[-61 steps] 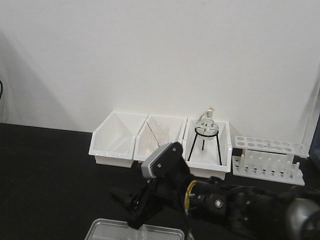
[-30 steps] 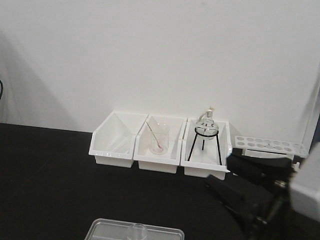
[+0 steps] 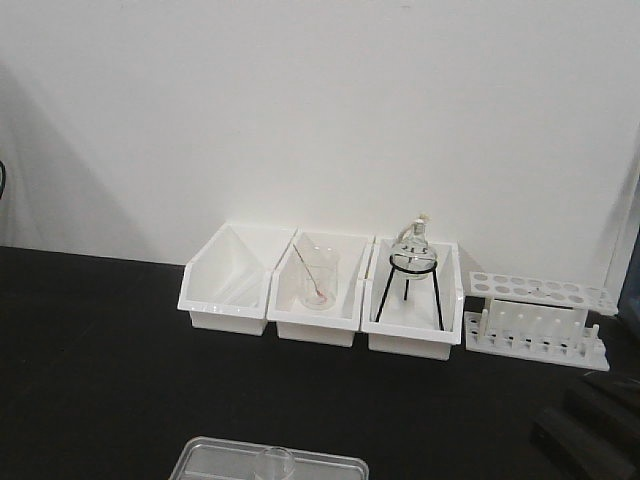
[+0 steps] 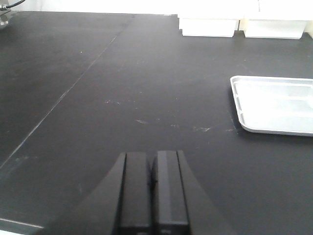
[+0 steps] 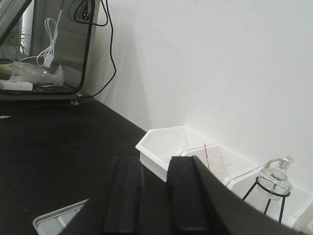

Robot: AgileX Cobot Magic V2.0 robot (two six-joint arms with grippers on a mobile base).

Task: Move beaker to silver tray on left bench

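We see the beaker standing in the silver tray at the near edge of the left bench. Our left gripper has its fingers pressed together and holds nothing. Our right gripper shows a gap between its fingers, also holding nothing.

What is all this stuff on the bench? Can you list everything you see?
Small clear glass beaker: one, standing in the tray.
Shallow silver-grey tray: one, front edge of the bench.
Matte black bench top: one, against a white wall.
White plastic bins: three, side by side at the wall.
Clear beaker with red-tipped rod: one, middle bin.
Round glass flask on a black tripod: one, right bin.
White test-tube rack: one, right of the bins.
Left gripper: black, shut, empty.
Right gripper: black, slightly open, empty.
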